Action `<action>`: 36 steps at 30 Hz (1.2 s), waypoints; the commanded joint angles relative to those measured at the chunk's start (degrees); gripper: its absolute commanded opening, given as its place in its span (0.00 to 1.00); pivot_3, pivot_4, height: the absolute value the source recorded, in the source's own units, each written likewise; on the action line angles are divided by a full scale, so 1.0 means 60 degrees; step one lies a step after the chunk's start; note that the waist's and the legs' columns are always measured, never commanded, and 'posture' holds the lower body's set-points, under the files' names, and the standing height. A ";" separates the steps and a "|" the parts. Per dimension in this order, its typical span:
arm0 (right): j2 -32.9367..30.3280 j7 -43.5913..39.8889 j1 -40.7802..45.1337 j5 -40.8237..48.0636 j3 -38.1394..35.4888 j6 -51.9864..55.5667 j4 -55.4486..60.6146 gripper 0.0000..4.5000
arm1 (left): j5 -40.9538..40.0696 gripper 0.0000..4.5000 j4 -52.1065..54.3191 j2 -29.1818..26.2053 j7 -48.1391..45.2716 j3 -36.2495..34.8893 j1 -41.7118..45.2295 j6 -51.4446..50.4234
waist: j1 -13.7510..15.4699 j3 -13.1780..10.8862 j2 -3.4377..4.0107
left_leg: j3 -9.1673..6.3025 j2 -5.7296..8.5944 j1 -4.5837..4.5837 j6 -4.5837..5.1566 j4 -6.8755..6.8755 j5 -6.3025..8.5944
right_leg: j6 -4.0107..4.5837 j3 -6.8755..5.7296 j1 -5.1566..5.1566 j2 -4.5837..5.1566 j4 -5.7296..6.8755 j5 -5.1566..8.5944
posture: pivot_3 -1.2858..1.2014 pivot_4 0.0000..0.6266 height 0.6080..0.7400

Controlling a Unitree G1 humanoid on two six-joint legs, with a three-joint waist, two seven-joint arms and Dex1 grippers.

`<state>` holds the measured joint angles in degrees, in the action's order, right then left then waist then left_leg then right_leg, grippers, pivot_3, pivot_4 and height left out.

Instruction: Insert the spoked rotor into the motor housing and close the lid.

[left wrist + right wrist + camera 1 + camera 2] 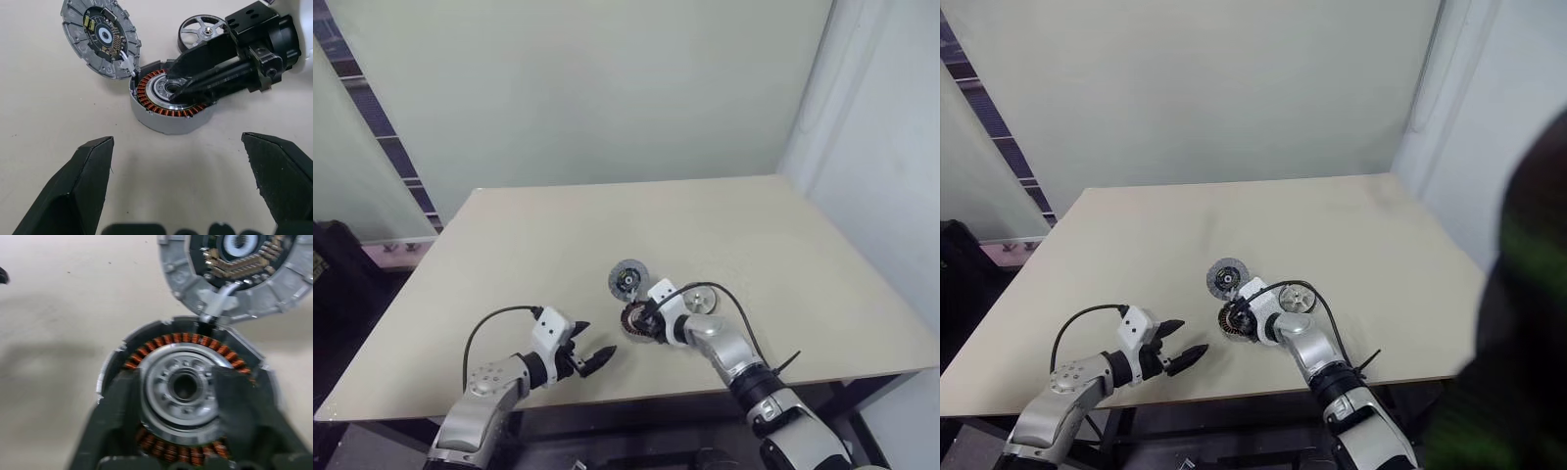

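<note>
On the desk [773,245] the motor housing [168,105] sits between the face-up lid [100,39] and the spoked rotor [200,30], with the right tool [183,85] reaching over its hub, fingers parted, gripping nothing, while the left tool [592,354] hovers nearby, spread wide and empty.

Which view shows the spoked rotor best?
Left wrist view: the spoked rotor lies on the table behind the right gripper, spokes and hub plain. In the eye views it is a small silver disc beside that arm.
</note>
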<state>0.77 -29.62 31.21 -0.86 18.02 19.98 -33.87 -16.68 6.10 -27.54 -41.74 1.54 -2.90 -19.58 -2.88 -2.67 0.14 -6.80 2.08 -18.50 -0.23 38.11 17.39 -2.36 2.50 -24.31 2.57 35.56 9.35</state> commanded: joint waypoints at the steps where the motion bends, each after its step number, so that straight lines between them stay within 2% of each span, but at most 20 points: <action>1: -0.0018 0.0043 0.0147 0.0096 -0.0288 0.0023 0.0460 0.84 | -0.0034 1.00 0.0317 -0.0083 0.0005 -0.0138 0.0118 0.0071 | -0.0001 0.0000 0.0000 | 0.0000 0.0000 0.0000 -0.0004 0.0001 -0.0003 | 0.0000 0.0000 0.0000 0.0000 0.0002 0.0000 | 0.52 0.00 1.00; 2: -0.0013 0.0006 0.0123 0.0147 -0.0321 0.0059 0.0600 0.92 | -0.0031 1.00 0.0310 -0.0080 0.0003 -0.0133 0.0124 0.0071 | -0.0002 0.0000 0.0000 | 0.0000 0.0000 0.0000 -0.0006 0.0003 -0.0004 | 0.0000 0.0000 0.0000 0.0000 0.0005 0.0000 | 0.52 0.00 1.00; 5: 0.0031 -0.0081 0.0004 0.0332 -0.0469 0.0225 0.1187 0.89 | -0.0025 1.00 0.0288 -0.0074 -0.0006 -0.0121 0.0140 0.0077 | -0.0005 0.0000 0.0001 | -0.0001 0.0000 0.0000 -0.0007 0.0003 -0.0005 | 0.0000 0.0000 -0.0005 -0.0002 0.0009 0.0000 | 0.52 0.00 1.00; 10: 0.0040 -0.0045 -0.0151 0.0374 -0.0490 0.0401 0.1826 0.53 | -0.0009 1.00 0.0230 -0.0066 -0.0026 -0.0089 0.0212 0.0075 | -0.0008 -0.0001 0.0001 | -0.0004 -0.0003 -0.0001 -0.0007 0.0001 -0.0004 | 0.0000 0.0001 -0.0010 -0.0007 0.0010 0.0001 | 0.52 0.00 1.00; 16: 0.0149 0.0242 -0.0033 0.0098 -0.0341 0.0155 0.1199 0.03 | -0.0003 1.00 0.0210 -0.0053 -0.0037 -0.0069 0.0268 0.0074 | -0.0006 -0.0001 0.0001 | -0.0004 -0.0003 -0.0001 -0.0008 0.0001 -0.0005 | 0.0000 0.0000 -0.0009 -0.0007 0.0010 0.0001 | 0.52 0.00 1.00; 24: 0.0179 0.0359 -0.0027 -0.0326 -0.0043 -0.0240 -0.0015 0.01 | -0.0009 1.00 0.0292 -0.0057 0.0014 -0.0114 0.0215 0.0068 | -0.0010 -0.0001 0.0002 | -0.0001 -0.0003 0.0000 -0.0008 0.0001 -0.0005 | 0.0000 0.0003 -0.0010 -0.0007 0.0010 0.0001 | 0.52 0.00 1.00; 31: 0.0195 0.0275 -0.0042 0.0346 -0.0752 -0.0030 0.1092 0.01 | -0.0004 1.00 0.0280 -0.0046 0.0013 -0.0097 0.0167 0.0082 | -0.0009 -0.0003 0.0004 | -0.0004 -0.0003 -0.0001 -0.0008 0.0001 -0.0005 | 0.0001 0.0002 -0.0011 -0.0008 0.0011 0.0001 | 0.52 0.00 1.00; 34: 0.0096 0.0356 -0.0069 0.0805 -0.1302 0.0503 0.2001 0.14 | 0.0003 1.00 0.0234 -0.0018 0.0004 -0.0065 0.0219 0.0093 | -0.0004 -0.0003 0.0005 | -0.0004 -0.0003 -0.0003 -0.0008 0.0000 -0.0004 | 0.0000 0.0003 -0.0014 -0.0008 0.0010 0.0001 | 0.52 0.00 1.00; 36: 0.0006 0.0479 -0.0105 0.1039 -0.1665 0.0818 0.2513 0.29 | 0.0005 1.00 0.0214 -0.0008 -0.0012 -0.0045 0.0238 0.0098 | -0.0002 -0.0004 0.0005 | -0.0006 -0.0003 -0.0005 -0.0008 0.0000 -0.0004 | 0.0000 0.0002 -0.0013 -0.0008 0.0008 0.0001 | 0.52 0.00 1.00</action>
<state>0.99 -27.39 29.82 3.34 10.16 23.71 -23.20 -16.55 6.08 -27.41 -41.76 1.60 -2.38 -19.58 -2.90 -2.69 0.17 -6.83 2.06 -18.52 -0.28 38.11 17.36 -2.36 2.52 -24.38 2.52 35.61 9.35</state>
